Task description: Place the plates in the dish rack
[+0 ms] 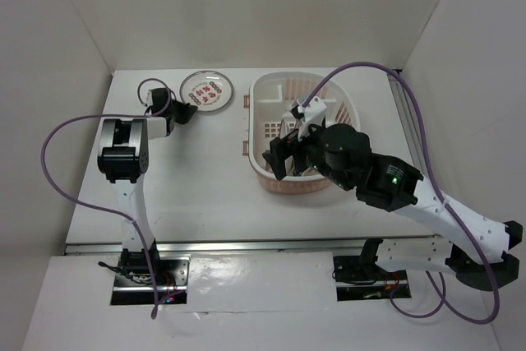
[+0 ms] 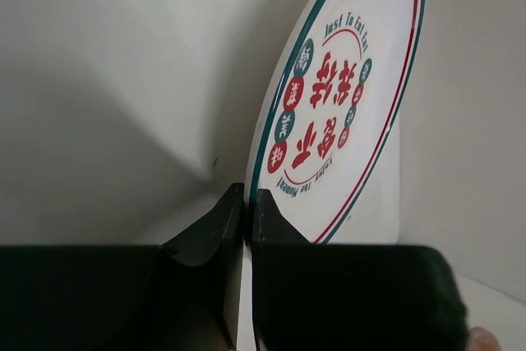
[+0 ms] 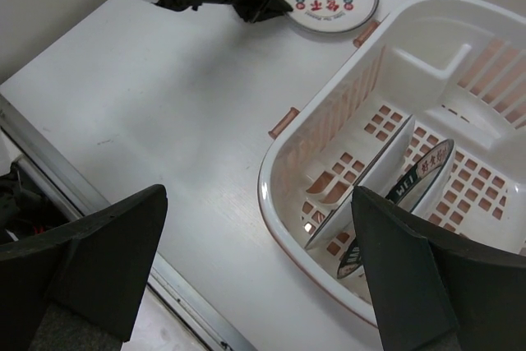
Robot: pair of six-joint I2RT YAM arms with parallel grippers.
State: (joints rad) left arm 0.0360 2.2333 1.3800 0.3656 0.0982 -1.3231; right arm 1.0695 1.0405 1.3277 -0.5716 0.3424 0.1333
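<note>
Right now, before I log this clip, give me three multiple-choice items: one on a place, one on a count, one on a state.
1. Where is the red-lettered plate?
A in the rack
B on the table, left of the rack
C under the right arm

2. How many racked plates?
A none
B one
C two

3. The left gripper is:
A shut on the plate's rim
B wide open
C out of view

Key: B, it lies beside the rack; C, two stand on edge inside; A, the jaws pinch the rim.
</note>
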